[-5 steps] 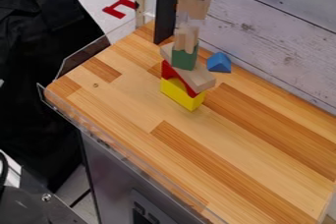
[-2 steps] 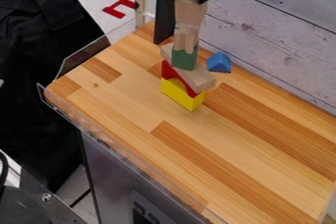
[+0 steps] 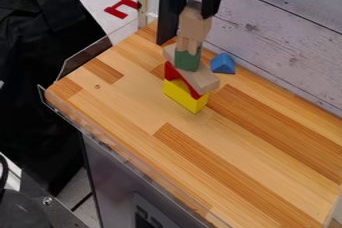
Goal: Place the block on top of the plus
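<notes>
At the top of the camera view my gripper (image 3: 194, 13) hangs over the stack, shut on an upright wooden block (image 3: 195, 26). The block's lower end is right at the plus (image 3: 190, 46), a pale wooden piece, and covers much of it; whether they touch I cannot tell. Under the plus stands a green block (image 3: 188, 61), on a slanting wooden plank (image 3: 202, 79). A red piece (image 3: 177, 76) and a yellow block (image 3: 185, 96) form the bottom of the stack on the wooden table (image 3: 220, 147).
Just right of the stack lies a blue triangular block (image 3: 223, 64), near the white plank wall (image 3: 267, 37). A clear guard (image 3: 113, 139) runs along the table's left edge. A red bracket-shaped piece (image 3: 123, 7) lies beyond the table at the upper left.
My gripper has come down with the wooden block, bringing it from higher up to the level of the plus. The stack beneath and the blue block have kept their places.
</notes>
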`<action>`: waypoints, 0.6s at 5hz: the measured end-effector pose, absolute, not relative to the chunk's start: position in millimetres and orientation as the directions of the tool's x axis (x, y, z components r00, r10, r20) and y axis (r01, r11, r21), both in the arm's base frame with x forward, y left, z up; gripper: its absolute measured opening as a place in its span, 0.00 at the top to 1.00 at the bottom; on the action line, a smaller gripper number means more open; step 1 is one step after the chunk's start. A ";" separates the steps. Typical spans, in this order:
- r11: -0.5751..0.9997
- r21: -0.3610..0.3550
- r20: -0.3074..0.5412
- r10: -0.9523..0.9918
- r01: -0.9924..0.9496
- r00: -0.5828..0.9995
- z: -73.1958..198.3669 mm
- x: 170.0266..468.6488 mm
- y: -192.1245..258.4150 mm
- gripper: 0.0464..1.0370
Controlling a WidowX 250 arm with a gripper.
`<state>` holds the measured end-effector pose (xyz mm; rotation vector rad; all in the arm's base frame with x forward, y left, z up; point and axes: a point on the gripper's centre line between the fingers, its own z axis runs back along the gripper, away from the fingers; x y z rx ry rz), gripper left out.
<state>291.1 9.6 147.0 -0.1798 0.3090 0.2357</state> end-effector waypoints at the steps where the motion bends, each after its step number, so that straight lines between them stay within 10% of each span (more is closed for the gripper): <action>1: 0.957 -0.137 -0.327 0.198 -0.254 0.924 144.2 291.6 10.3 0.56; 3: 0.956 -0.130 -0.334 0.209 -0.264 0.919 145.3 290.4 10.7 0.49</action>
